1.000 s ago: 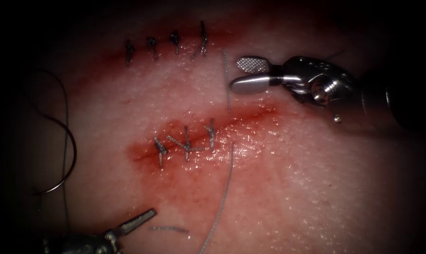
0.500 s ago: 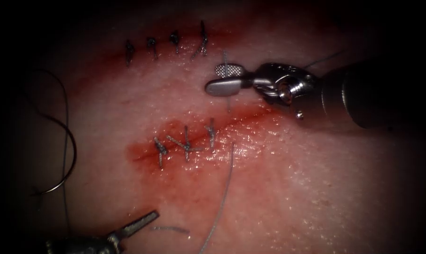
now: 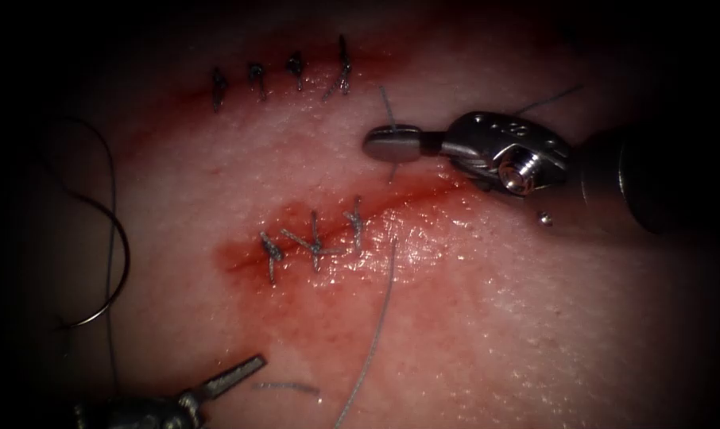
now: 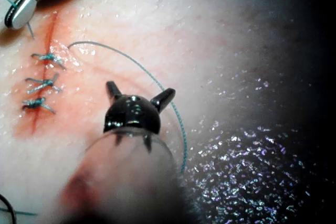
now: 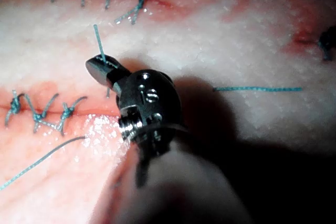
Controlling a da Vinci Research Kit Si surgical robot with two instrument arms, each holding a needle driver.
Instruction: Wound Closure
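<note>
**Thread end pinched by the right tool; needle left lying free**

The right tool is pressed together on a short upright run of thread, which crosses the jaws nearly at right angles just beside the unstitched right part of the cut. The left tool is spread and nothing is held in it. The needle is seen flat on the tissue, far left of the cut, not in it. Its curve is bowed toward the stitches, and the left tool is nearer to it. The letters "is" can be read on the right tool.
</note>
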